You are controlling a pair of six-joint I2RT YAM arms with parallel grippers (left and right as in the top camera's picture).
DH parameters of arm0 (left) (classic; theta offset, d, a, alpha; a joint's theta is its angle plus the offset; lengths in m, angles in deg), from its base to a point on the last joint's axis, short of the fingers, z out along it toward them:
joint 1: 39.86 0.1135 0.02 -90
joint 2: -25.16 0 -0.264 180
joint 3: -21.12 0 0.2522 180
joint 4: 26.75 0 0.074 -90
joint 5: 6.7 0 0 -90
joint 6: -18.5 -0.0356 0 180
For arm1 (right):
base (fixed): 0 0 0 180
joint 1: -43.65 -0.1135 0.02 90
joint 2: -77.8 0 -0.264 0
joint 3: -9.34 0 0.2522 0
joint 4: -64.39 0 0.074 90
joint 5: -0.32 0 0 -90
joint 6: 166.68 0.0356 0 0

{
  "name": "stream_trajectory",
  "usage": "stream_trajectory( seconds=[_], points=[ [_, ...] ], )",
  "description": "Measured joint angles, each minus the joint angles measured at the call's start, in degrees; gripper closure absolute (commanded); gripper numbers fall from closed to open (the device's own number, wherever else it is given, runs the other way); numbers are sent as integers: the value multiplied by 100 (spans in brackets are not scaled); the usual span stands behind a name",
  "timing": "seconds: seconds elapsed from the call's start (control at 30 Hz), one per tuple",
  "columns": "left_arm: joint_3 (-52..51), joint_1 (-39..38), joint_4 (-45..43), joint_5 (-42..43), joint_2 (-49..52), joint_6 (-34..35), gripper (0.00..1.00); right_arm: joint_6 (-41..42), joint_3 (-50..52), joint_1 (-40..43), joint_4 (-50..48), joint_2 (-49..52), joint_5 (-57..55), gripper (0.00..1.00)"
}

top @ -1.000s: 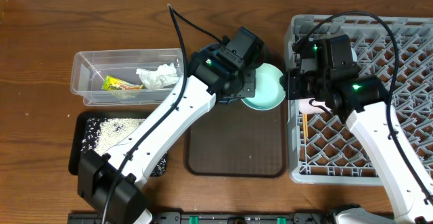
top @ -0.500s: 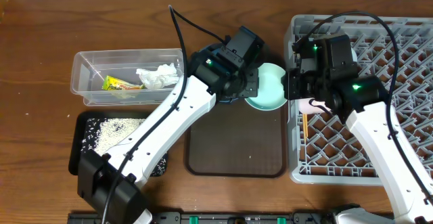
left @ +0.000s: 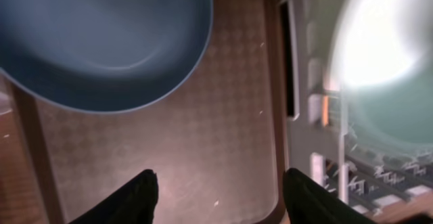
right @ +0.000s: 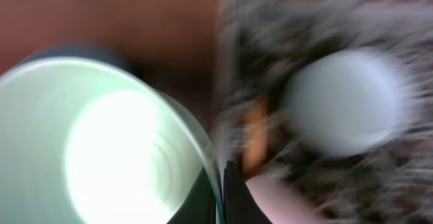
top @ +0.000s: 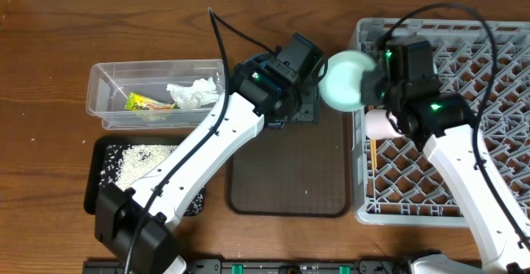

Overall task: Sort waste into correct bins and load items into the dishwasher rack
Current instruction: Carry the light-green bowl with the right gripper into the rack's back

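Green bowl point(top: 344, 81) in R tool point(right: 220, 193); L tool point(left: 222, 191) wide

Two arms, the left arm point(top: 207, 141) and the right arm point(top: 464, 170), over one bench point(top: 50, 42) carrying three low containers: one clear tub point(top: 116, 79), one black tray point(top: 93, 183) and one brown tray point(top: 290, 183). One grey rack point(top: 497, 100). Crockery: two bowls, one green bowl point(top: 344, 81) and one pale bowl point(right: 345, 102), plus one blue plate point(left: 101, 41) and one pink cup point(top: 379, 125). Waste: one tissue point(top: 192, 93), one wrapper point(top: 145, 103) and grains point(top: 137, 158) beyond counting. The chopsticks point(top: 373, 154) show as one wooden sliver, number unclear.
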Motion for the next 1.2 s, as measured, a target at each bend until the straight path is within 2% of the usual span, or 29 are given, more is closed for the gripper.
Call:
stream_trajectory(
  seconds=[0.13,0.3,0.4,0.57,0.8,1.1,1.2],
  points=[
    [-2,0,101,0,0,-15,19,-2,0,175,-688,0,-1165,99],
    [-2,0,107,-2,0,-7,14,-125,0,647,-1569,0,-2426,99],
    [-2,0,109,0,0,-9,12,-483,7,1097,-2129,2,-2865,99],
    [-2,0,107,0,0,-9,10,-1381,-4,2076,-3174,175,-3237,99],
    [-2,0,109,0,0,-9,10,-3067,-9,3298,-4570,1167,-3414,99],
    [-2,0,109,0,0,-9,10,-4953,4,4024,-6467,2538,-3766,99],
    [-2,0,111,0,0,-9,10,-5431,4,4116,-6754,2872,-3849,99]
  ],
)
